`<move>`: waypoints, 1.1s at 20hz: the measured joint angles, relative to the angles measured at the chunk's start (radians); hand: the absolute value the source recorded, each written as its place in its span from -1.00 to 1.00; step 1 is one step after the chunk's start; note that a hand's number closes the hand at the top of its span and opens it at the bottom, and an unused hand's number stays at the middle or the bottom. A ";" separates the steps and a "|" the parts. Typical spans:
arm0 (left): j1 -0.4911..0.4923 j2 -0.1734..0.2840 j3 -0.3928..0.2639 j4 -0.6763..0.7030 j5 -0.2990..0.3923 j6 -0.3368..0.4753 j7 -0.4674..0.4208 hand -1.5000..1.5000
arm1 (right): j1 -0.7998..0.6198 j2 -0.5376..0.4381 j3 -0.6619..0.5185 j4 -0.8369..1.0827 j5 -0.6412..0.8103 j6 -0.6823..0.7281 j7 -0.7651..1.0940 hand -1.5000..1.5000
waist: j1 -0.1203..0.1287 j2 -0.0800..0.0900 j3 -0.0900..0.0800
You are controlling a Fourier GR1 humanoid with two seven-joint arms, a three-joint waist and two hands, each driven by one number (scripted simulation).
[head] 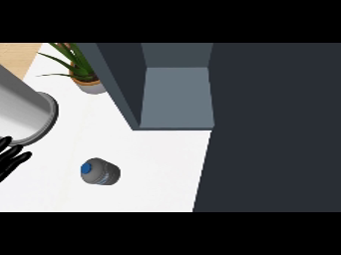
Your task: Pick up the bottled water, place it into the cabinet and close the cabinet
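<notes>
Presently, item one: a small grey bottled water with a round blue cap (99,172), standing upright on the white counter (159,164), seen from above, in front of the open dark grey cabinet (175,97). Item two: the left hand (0,159), black, below a grey cylinder (11,107) at the view's left edge, fingers spread and relaxed, holding nothing, apart from the bottle to its right. Item three: a potted green plant (82,69) beside the cabinet's left wall.

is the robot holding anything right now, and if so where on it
Nothing is held. The left hand hangs with its fingers straight, apart from the bottled water, which stands alone on the counter. The right hand is out of view.
</notes>
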 measured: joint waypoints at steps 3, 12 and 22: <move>-0.017 -0.037 -0.011 0.041 -0.058 -0.018 -0.003 -1.00 | 0.008 -0.012 -0.010 -0.001 -0.002 -0.002 -0.014 -1.00 | -0.001 0.000 0.000; -0.122 -0.176 -0.023 0.282 -0.382 -0.090 -0.134 -1.00 | -0.027 -0.015 0.053 -0.003 0.015 -0.057 0.028 -1.00 | -0.006 0.001 -0.001; -0.210 -0.219 -0.031 0.568 -0.698 -0.124 -0.360 -1.00 | -0.053 -0.047 0.067 -0.011 0.020 -0.095 0.061 -1.00 | -0.008 0.001 -0.001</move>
